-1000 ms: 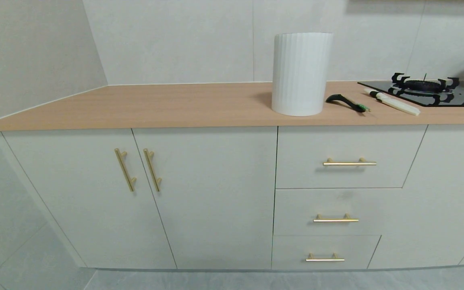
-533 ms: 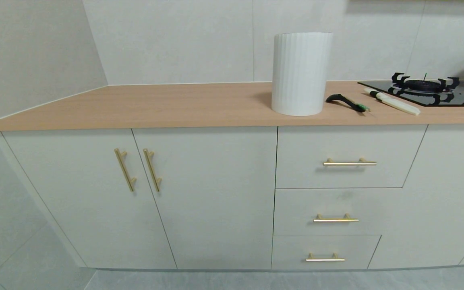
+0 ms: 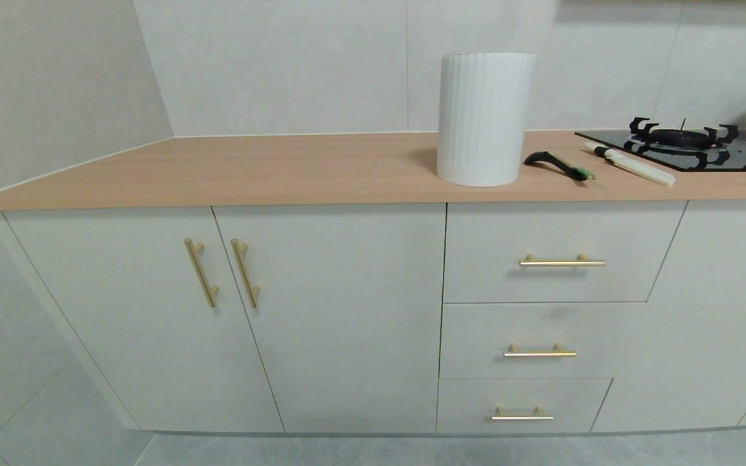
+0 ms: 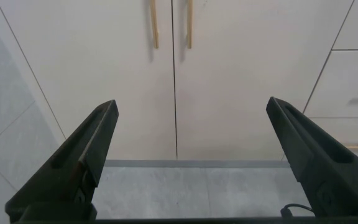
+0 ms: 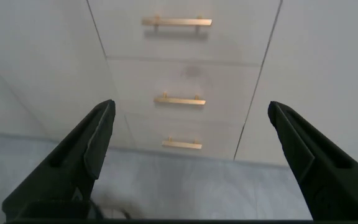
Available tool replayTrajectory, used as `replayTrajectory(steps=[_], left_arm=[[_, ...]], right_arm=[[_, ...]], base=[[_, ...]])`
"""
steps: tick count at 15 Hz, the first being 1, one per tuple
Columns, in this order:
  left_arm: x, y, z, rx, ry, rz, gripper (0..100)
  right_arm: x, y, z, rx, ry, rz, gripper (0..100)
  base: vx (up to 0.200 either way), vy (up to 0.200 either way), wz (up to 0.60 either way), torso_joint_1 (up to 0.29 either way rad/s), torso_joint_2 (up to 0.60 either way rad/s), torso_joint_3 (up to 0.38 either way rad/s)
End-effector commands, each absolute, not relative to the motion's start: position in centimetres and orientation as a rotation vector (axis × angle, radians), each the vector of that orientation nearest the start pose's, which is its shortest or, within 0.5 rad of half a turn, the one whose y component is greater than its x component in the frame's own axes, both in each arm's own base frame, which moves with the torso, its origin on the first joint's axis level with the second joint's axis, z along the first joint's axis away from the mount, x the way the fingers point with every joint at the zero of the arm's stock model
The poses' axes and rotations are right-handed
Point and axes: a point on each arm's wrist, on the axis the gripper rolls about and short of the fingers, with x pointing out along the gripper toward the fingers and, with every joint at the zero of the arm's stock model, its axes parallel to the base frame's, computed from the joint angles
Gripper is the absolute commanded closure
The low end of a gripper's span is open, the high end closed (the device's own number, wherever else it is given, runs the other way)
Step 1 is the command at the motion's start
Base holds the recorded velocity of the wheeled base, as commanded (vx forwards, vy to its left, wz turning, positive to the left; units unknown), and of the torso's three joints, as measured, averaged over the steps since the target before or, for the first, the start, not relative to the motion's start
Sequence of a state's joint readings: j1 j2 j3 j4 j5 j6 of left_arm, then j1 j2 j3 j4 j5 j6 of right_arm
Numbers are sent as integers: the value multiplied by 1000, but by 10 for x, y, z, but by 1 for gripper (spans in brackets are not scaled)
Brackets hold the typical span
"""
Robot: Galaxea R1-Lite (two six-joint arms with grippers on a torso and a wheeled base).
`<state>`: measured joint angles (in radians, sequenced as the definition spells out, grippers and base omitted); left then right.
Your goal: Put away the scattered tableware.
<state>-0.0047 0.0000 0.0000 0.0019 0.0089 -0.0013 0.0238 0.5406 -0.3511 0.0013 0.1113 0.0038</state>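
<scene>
Nothing has shifted in the past second: the head view matches the earlier frames, and the tableware lies where it did. On the wooden countertop (image 3: 250, 169) a tall white ribbed holder (image 3: 484, 120) stands upright. Just beside it, on the robot's right, lies a dark-handled utensil (image 3: 557, 164). Its long axis runs from the holder's foot toward the counter's front edge, with its green tip at the nearer end. What kind of utensil it is cannot be made out at this distance. A little farther right, a pale utensil (image 3: 633, 165) lies flat on a similar slant. Its dark end points back toward the corner of the black hob (image 3: 684, 147), and its pale end points toward the front edge. The two pieces lie apart. The left gripper (image 4: 192, 102) hangs low before the cabinet doors (image 4: 229, 81), fingers spread wide and holding nothing. The right gripper (image 5: 191, 104) is likewise spread and empty, facing the drawers (image 5: 185, 81).
</scene>
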Motion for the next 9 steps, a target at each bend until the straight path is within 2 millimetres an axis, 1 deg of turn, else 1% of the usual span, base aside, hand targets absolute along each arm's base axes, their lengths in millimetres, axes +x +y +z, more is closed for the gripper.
replayTrajectory(steps=[1,2,4,5,6,7,8,9], left_arm=[[-23,0,75,-2,2,5,0],[-23,0,75,-2,2,5,0],[-23,0,75,-2,2,5,0],[-23,0,75,-2,3,5,0],[-23,0,75,-2,3,5,0],[-23,0,75,-2,3,5,0],[-23,0,75,-2,3,5,0],[-23,0,75,-2,3,5,0]], right_arm=[[66,5,178,20,349,151,0],[89,6,176,23,413,156,0],[128,8,169,25,510,158,0],[158,11,159,24,561,166,0],[175,14,154,22,572,177,0],[204,18,141,20,591,183,0],[221,22,130,16,595,189,0],[230,23,122,18,603,191,0]], base=[[0,0,0,0,0,0],[0,0,0,0,0,0],[0,0,0,0,0,0],[0,0,0,0,0,0],[0,0,0,0,0,0],[0,0,0,0,0,0],[0,0,0,0,0,0],[0,0,0,0,0,0]])
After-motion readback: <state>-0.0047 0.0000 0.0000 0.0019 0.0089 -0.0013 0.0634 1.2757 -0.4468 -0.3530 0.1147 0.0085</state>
